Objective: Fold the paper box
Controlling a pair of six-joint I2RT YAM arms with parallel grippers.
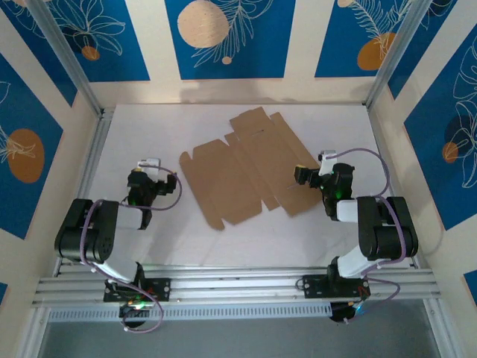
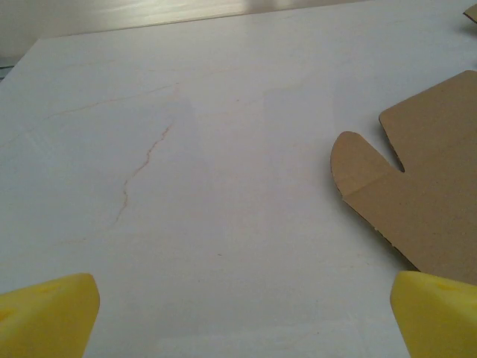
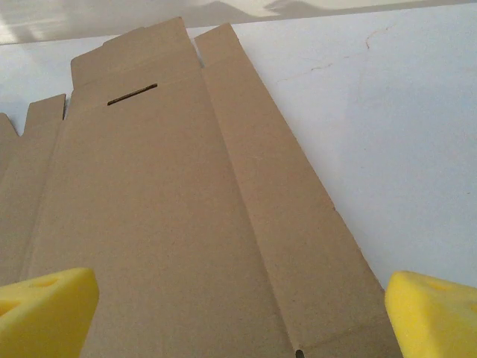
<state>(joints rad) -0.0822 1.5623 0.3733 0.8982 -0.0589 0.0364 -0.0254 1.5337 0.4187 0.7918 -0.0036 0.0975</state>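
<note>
The paper box (image 1: 246, 168) lies as a flat, unfolded brown sheet on the white counter (image 1: 149, 127), slanted across the middle between the 2 arms, with its slotted panel and end flaps toward the far side. The left hand (image 1: 151, 170) is over bare counter near the sheet's left edge with its 2 yellow fingertips (image 2: 48, 313) spread wide and holding nothing, a rounded tab (image 2: 358, 168) showing ahead to its right. The right hand (image 1: 304, 176) is at the sheet's near right edge, likewise wide open and empty, its fingertips (image 3: 45, 309) straddling a long creased panel.
</note>
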